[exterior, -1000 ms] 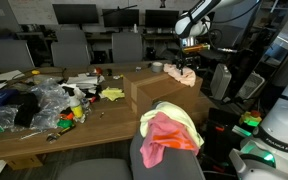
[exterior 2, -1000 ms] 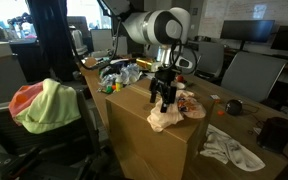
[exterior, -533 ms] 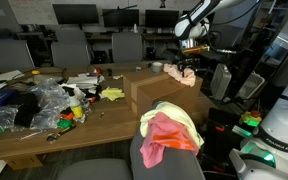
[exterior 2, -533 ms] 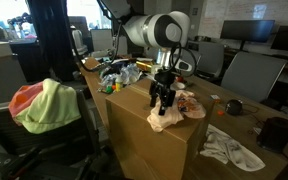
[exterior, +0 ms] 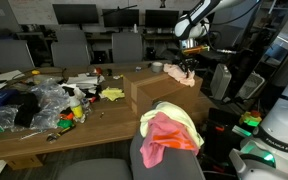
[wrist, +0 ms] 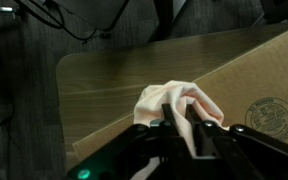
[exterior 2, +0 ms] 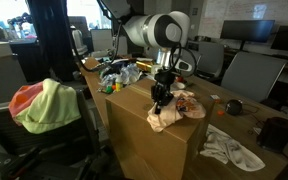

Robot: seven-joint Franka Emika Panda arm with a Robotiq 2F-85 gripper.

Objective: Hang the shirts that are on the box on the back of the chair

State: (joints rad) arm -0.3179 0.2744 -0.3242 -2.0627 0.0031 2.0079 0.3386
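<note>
Office, cluttered desk. Gripper (exterior 2: 162, 97) clamped on cream shirt (exterior 2: 167, 118) on top of box (exterior 2: 144, 145) — chair (exterior: 174, 166) right beside box. Risk: thin pinch — shirt slips during carry.

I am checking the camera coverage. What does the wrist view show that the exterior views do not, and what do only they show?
Only the wrist view: a round printed stamp on the box. Only the exterior views: the chair with shirts draped on its back, and the robot arm. Both: the gripper closed on a pale shirt on the box.
</note>
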